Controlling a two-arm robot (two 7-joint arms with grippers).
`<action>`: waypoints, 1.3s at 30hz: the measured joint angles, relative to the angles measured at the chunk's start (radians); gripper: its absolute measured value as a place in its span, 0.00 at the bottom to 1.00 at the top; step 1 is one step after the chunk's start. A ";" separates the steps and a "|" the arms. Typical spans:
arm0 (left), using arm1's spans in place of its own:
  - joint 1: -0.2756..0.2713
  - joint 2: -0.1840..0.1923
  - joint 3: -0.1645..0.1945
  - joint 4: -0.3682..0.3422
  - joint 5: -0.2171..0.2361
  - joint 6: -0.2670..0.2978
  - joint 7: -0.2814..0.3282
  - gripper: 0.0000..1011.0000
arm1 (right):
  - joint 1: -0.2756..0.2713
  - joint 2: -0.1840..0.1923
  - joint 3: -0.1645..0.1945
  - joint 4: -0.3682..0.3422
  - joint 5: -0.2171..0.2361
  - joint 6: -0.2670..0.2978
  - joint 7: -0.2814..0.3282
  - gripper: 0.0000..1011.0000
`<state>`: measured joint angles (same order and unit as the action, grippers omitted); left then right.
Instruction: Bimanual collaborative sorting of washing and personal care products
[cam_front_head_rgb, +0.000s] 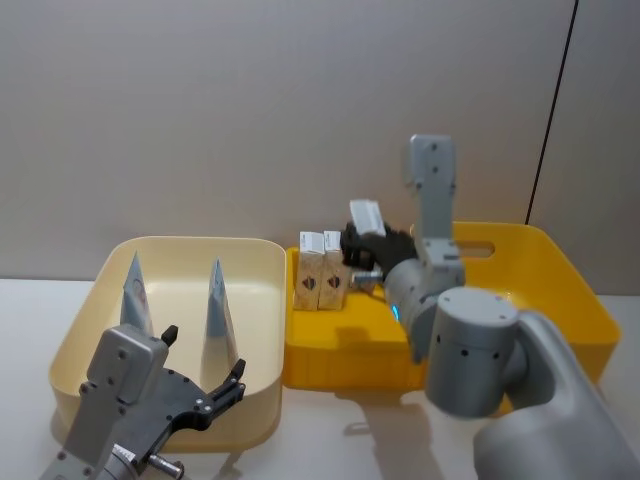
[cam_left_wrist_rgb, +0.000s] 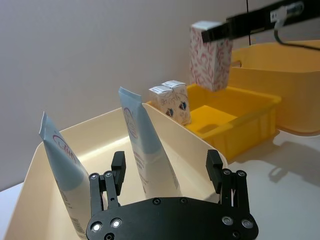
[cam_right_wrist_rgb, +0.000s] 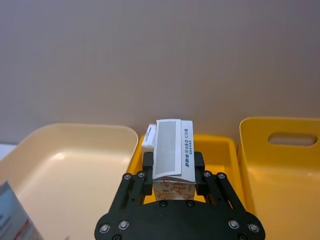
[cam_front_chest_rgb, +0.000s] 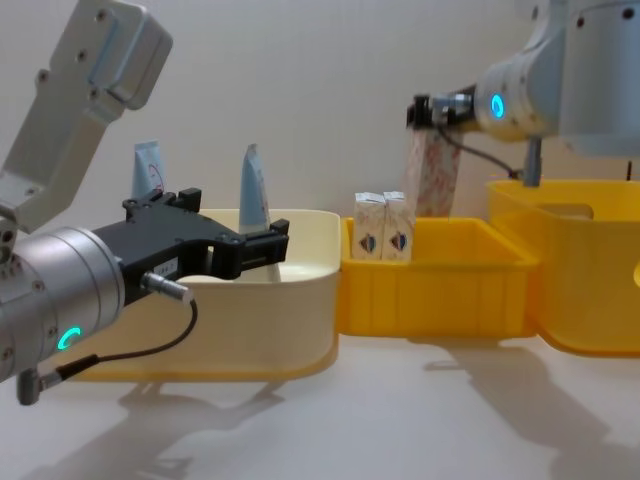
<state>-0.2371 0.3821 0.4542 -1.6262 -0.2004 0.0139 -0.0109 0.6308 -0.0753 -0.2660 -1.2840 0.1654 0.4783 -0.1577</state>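
Observation:
Two light-blue-and-white squeeze tubes (cam_front_head_rgb: 135, 295) (cam_front_head_rgb: 217, 305) stand crimped end up in the cream bin (cam_front_head_rgb: 190, 250). My left gripper (cam_front_head_rgb: 203, 356) hovers open at that bin's near edge, with the nearer tube (cam_left_wrist_rgb: 145, 150) just beyond its fingers. Two small white cartons (cam_front_head_rgb: 322, 272) stand side by side at the left end of the small yellow tray (cam_front_head_rgb: 350, 350). Above this tray my right gripper (cam_front_head_rgb: 372, 245) is shut on a third carton (cam_front_head_rgb: 366, 218), seen upright in the chest view (cam_front_chest_rgb: 430, 170) and gripped by its sides in the right wrist view (cam_right_wrist_rgb: 170, 160).
A large yellow bin (cam_front_head_rgb: 560, 290) with a handle slot stands to the right of the tray. The three containers sit in a row on a white table (cam_front_head_rgb: 330, 440), close to a grey wall. Bare table lies in front of them.

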 joint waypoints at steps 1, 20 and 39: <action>0.000 0.000 0.000 0.000 0.000 0.000 0.000 0.99 | 0.002 0.000 0.001 -0.003 -0.001 -0.007 -0.001 0.44; 0.000 0.000 0.000 0.000 0.000 0.000 0.000 0.99 | 0.056 0.069 0.070 -0.081 -0.071 -0.118 -0.048 0.44; 0.000 0.000 0.000 0.000 0.000 0.000 0.000 0.99 | 0.096 0.124 0.112 -0.083 -0.069 0.048 0.011 0.44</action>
<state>-0.2372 0.3821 0.4542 -1.6262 -0.2004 0.0139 -0.0110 0.7266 0.0487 -0.1535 -1.3666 0.0960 0.5260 -0.1464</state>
